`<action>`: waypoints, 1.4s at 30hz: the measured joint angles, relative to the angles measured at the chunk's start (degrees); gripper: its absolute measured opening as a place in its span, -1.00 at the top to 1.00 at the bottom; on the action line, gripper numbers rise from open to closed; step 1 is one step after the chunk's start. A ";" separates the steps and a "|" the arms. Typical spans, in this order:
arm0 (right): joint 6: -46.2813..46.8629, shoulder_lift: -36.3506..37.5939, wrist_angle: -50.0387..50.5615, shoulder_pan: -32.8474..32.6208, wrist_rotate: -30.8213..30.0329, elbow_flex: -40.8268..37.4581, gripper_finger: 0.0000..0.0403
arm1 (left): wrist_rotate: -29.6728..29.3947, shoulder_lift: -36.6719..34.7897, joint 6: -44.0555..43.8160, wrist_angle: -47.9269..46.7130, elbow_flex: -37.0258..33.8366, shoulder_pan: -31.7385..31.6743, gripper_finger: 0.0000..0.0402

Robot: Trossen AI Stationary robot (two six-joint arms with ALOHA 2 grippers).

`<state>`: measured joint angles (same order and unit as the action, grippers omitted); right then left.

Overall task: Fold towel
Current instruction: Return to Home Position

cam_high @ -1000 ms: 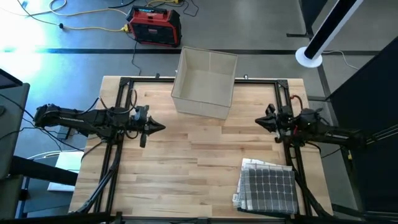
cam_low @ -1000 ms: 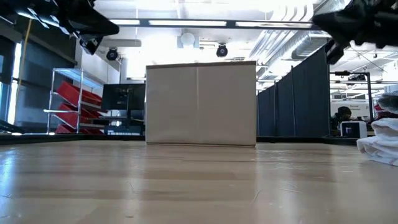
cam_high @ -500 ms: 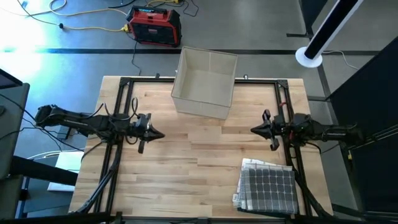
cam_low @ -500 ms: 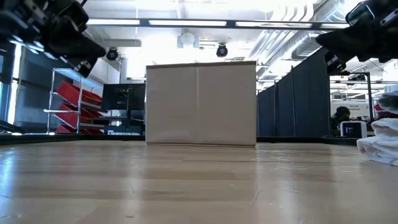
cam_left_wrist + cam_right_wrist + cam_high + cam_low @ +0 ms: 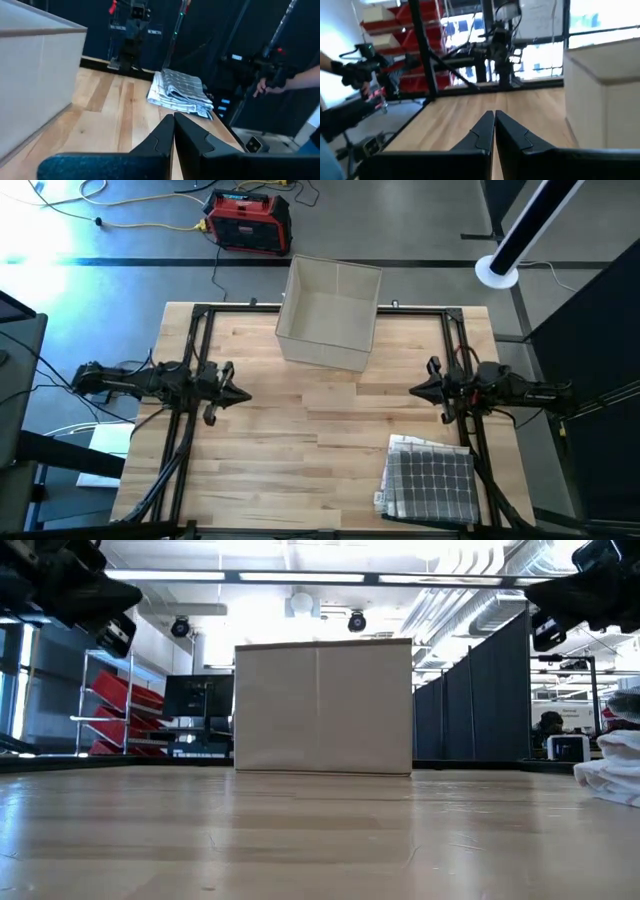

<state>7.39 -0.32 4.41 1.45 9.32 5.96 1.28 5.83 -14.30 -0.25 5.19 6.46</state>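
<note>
On table (image 5: 290, 445), beside right arm, gray patterned towel (image 5: 432, 483) lies folded atop white towel (image 5: 381, 500): folding looks done. Left gripper (image 5: 243, 396), right gripper (image 5: 415, 391) both clenched, empty, raised at table sides; only parking left.

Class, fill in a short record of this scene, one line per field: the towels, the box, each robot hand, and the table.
Towels: gray patterned towel, folded, lying on a white towel, on the right arm's side of the table.
Box: beige box, open top, nothing seen inside, at the middle of the table's far edge.
Left hand: left hand, shut, empty, raised over the table's left side.
Right hand: right hand, shut, empty, raised over the right side, apart from the towels.
Table: wooden table.
</note>
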 joint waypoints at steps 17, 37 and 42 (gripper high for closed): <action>-3.22 0.01 11.08 0.00 1.38 -0.11 1.00 | -1.52 -2.05 3.47 0.30 -4.42 0.02 0.97; 4.18 -0.01 11.30 0.00 0.57 -0.13 1.00 | -1.54 -1.99 -2.03 0.22 -4.42 0.01 0.97; 4.17 -0.01 11.30 0.00 0.54 -0.13 1.00 | -1.55 -1.99 -2.04 0.22 -4.42 0.01 0.97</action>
<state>11.56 -0.34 15.70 1.45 9.86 5.82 -0.27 3.84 -16.34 -0.03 0.78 6.47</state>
